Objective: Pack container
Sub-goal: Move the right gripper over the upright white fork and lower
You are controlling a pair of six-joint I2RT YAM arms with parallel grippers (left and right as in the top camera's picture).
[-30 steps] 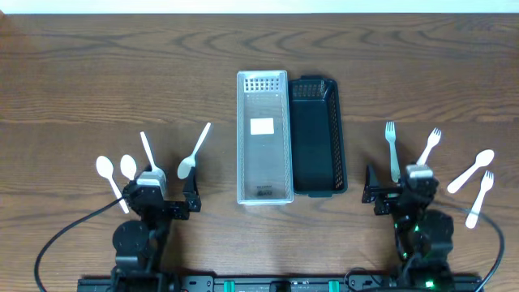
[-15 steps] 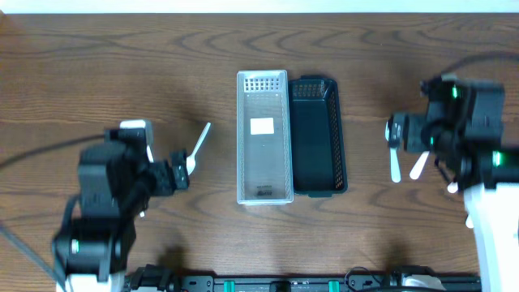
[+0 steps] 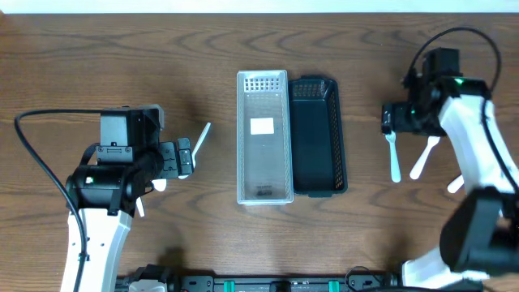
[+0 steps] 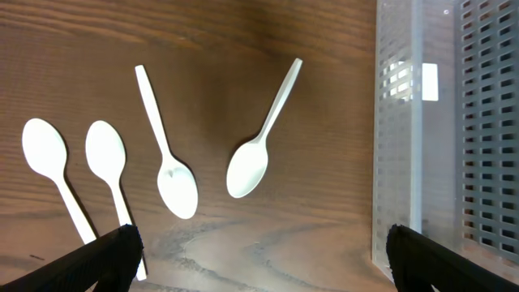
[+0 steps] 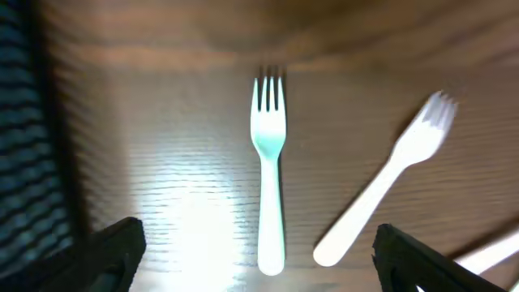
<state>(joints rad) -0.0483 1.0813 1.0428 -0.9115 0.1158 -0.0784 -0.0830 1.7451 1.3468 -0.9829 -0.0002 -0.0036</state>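
Both arms' jaws are spread wide, empty. Clear bin (image 3: pixel 263 138) sits ctr of overhead frame, black basket (image 3: pixel 318 138) touching its right side. Your right jaws hang over a fork (image 5: pixel 269 174). A 2nd fork (image 5: pixel 389 191) lies near, so closing skewed could nudge it. Flat plastic on table (image 3: pixel 81 65) may slip.

Setting: robotics lab bench. Evidence: wood-grain desk (image 3: pixel 97 73), cabled left arm (image 3: pixel 96 235) and right arm (image 3: pixel 472 139), mounting rail (image 3: pixel 268 285) at the near edge. Plastic spoons (image 4: pixel 177 185) and forks (image 5: pixel 269 154) laid out in groups.

My wooden worktop (image 3: pixel 73 65) carries a clear bin (image 3: pixel 263 166) against a black basket (image 3: pixel 318 150). Four white spoons (image 4: pixel 247 166) lie to their left, white forks (image 5: pixel 269 154) to their right.
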